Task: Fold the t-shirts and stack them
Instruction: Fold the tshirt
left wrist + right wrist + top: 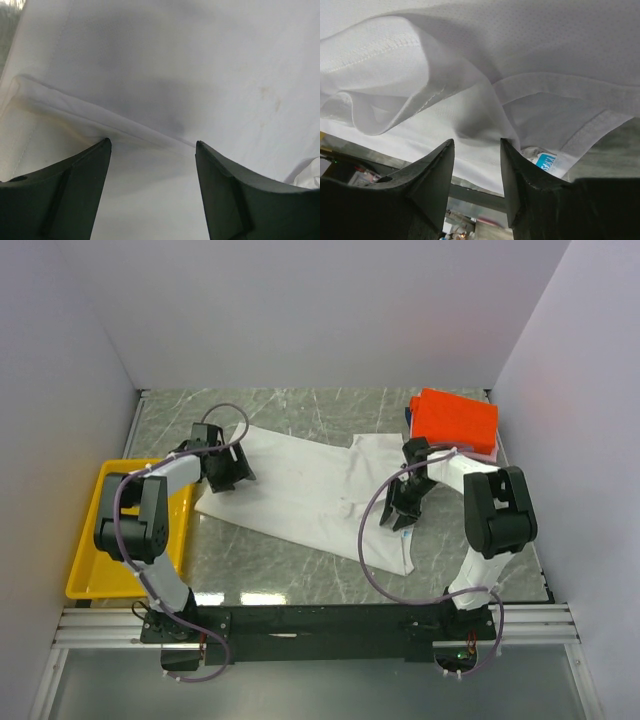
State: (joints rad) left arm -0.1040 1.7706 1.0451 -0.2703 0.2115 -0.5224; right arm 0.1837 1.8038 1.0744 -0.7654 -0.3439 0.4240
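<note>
white t-shirt [300, 490] | left jaws [152, 192] parted over hem | right jaws [477, 172] part open at its fold

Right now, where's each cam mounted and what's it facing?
Top external: above and behind the bases, facing down at the table; both arms show, white t-shirt, orange-red shirt, yellow tray.
Left wrist: on the left gripper, close over white cloth; both fingers show, apart.
Right wrist: on the right gripper, at bunched cloth with the blue neck label; fingers show.
All three share the white t-shirt.
</note>
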